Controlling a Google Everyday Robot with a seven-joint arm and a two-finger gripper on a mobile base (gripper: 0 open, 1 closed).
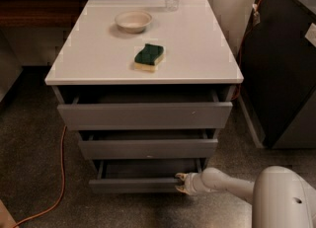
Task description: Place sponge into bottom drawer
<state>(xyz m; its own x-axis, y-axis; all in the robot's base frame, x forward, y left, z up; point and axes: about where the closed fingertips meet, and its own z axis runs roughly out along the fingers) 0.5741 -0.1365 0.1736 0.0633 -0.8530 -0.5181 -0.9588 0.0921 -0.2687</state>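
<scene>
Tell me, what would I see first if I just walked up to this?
The green-and-yellow sponge pops out first, lying near the middle of the white cabinet top, with a cream bowl behind it. Low down, the robot's gripper is at the right end of the front of the bottom drawer, which stands partly open.
</scene>
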